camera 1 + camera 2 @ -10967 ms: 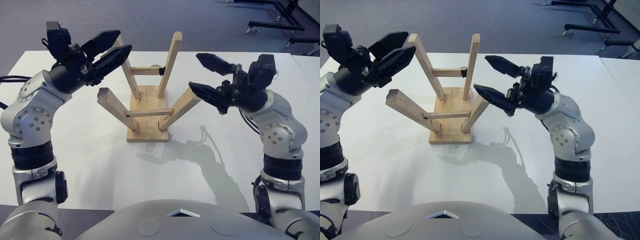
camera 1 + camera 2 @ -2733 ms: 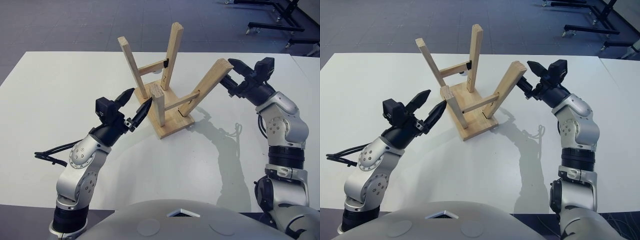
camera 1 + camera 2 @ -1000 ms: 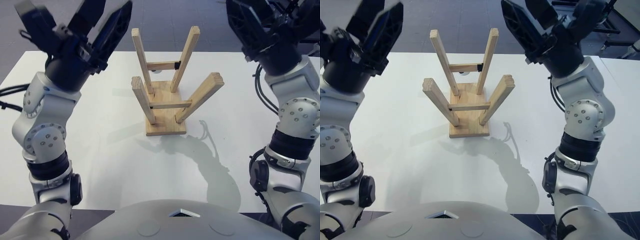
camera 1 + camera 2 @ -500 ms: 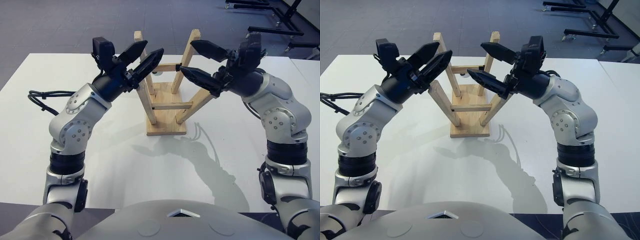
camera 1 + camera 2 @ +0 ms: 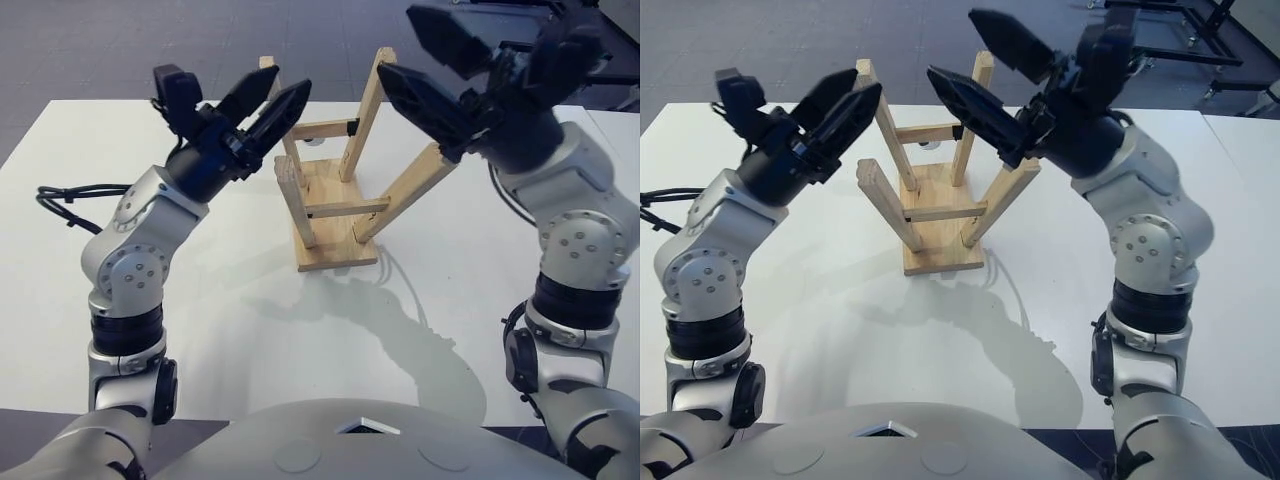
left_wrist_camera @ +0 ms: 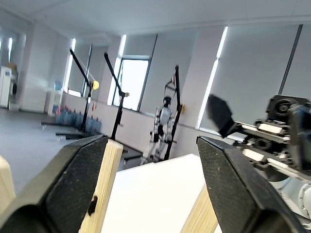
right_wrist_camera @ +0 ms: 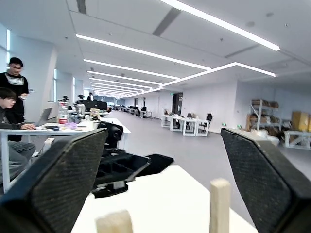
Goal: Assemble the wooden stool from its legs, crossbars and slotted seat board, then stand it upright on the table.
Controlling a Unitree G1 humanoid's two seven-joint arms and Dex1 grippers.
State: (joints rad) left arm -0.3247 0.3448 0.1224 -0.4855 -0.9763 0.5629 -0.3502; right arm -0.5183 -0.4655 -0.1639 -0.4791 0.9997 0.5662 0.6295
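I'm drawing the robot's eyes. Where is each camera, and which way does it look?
Left eye view: on the head, looking down at the upturned pale wooden stool on the white table; both arms show.
Right eye view: beside it; same scene.
Left wrist view: on the left arm, looking past the open left gripper toward the right gripper.
Right wrist view: opposite, past the right gripper toward the left one; both share stool legs.

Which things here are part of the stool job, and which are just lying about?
Job: stool, upside down on the table; left gripper and right gripper, both open by its legs.
Lying about: black cable on the table; racks on the floor behind.
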